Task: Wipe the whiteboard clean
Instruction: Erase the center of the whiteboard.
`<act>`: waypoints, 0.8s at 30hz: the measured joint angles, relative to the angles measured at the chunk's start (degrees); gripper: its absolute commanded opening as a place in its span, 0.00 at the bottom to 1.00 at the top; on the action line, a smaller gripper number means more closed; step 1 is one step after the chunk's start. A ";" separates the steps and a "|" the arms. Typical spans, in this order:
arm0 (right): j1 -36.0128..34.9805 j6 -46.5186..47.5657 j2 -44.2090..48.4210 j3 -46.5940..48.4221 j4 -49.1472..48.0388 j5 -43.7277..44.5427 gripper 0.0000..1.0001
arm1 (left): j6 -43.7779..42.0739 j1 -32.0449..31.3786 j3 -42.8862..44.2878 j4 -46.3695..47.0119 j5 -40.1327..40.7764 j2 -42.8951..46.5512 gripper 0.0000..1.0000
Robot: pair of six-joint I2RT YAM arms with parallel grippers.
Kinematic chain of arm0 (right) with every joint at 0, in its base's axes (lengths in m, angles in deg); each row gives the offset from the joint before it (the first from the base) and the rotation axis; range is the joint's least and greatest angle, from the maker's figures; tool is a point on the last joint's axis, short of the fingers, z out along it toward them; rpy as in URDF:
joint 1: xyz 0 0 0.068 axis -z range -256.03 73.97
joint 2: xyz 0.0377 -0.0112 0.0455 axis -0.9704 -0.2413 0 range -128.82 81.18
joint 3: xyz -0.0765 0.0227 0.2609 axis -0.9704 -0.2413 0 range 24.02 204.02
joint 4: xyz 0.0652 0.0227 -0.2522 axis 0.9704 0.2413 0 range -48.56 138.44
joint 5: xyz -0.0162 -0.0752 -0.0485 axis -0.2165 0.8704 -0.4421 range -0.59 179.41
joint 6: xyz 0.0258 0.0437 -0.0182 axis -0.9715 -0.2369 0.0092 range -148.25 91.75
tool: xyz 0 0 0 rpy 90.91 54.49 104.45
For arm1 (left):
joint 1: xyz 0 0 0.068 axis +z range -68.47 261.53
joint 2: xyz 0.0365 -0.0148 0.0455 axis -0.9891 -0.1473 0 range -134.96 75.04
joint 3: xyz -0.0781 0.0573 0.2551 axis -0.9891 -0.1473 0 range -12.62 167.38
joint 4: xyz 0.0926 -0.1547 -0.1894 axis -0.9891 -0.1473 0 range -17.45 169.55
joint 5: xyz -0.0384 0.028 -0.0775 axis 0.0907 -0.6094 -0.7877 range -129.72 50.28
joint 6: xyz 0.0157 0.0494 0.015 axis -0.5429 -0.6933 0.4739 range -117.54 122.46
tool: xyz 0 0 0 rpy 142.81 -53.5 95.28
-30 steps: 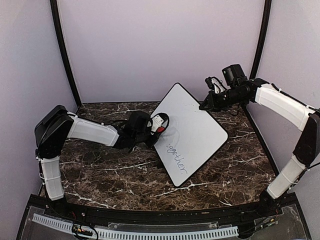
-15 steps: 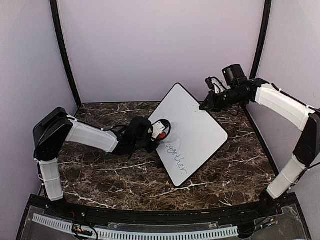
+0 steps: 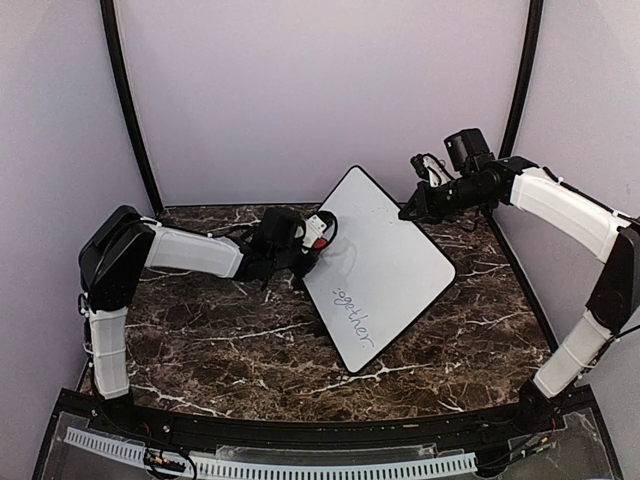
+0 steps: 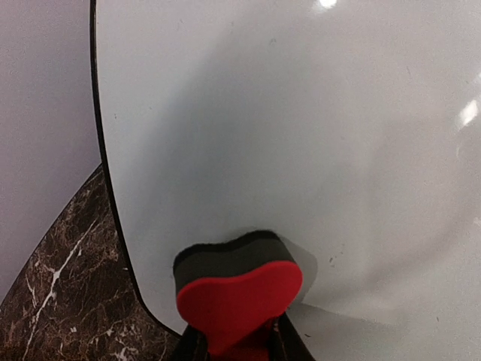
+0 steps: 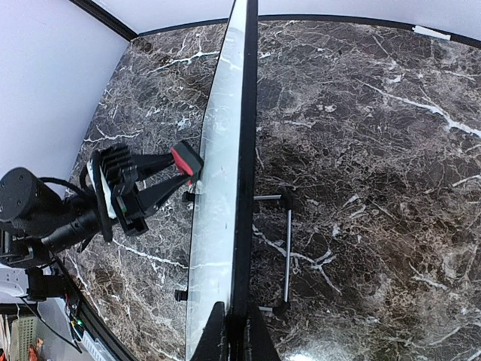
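Two grippers are at work on my screens. The left gripper (image 3: 318, 238) pinches a red heart-shaped foam eraser with a black felt face (image 4: 237, 280), its jaws drawn in narrow on the eraser's base. The felt presses against the large glossy white whiteboard with a thin black edge (image 3: 385, 265), near its upper left border. The right gripper (image 5: 234, 335) is clamped on the board's thin far right edge. The board stands tilted on the dark brown marble table (image 3: 200, 340), between the arms. The handwritten word "together" (image 3: 352, 312) sits lower down, apart from the eraser.
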 measured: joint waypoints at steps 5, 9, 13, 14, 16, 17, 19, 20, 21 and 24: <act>-0.02 -0.13 0.00 0.00 0.13 0.04 0.00 | -2.43 1.18 5.90 -2.25 -0.24 -2.19 0.00; -0.02 -0.17 0.00 0.00 0.20 0.07 0.00 | -3.10 0.90 6.51 -2.49 -0.90 -2.21 0.00; -0.02 -0.17 0.00 0.00 0.26 0.11 0.00 | -3.41 -0.09 4.63 -0.81 -0.87 -1.42 0.00; -0.02 -0.17 0.00 0.00 0.28 0.11 0.00 | -3.39 -0.83 3.21 0.07 -0.87 -0.68 0.00; -0.02 -0.15 0.00 0.00 0.28 0.11 0.00 | -3.34 -2.40 0.98 1.11 -0.81 0.70 0.00; -0.02 -0.15 0.00 0.02 0.31 0.11 0.00 | -3.30 -3.34 -0.46 2.03 -0.98 1.53 0.00; -0.02 -0.15 0.00 0.02 0.31 0.09 0.00 | -3.10 -5.07 -3.06 3.52 -1.46 3.02 0.00; -0.02 -0.15 0.00 0.07 0.31 0.09 0.00 | -3.04 -5.81 -4.26 4.28 -1.68 3.69 0.00; -0.02 -0.13 0.00 0.09 0.33 0.09 0.00 | -2.99 -6.47 -5.16 4.74 -1.81 4.15 0.00; -0.02 -0.04 -0.02 0.13 0.33 0.00 0.00 | -2.86 -7.15 -6.82 6.47 -1.55 4.74 0.00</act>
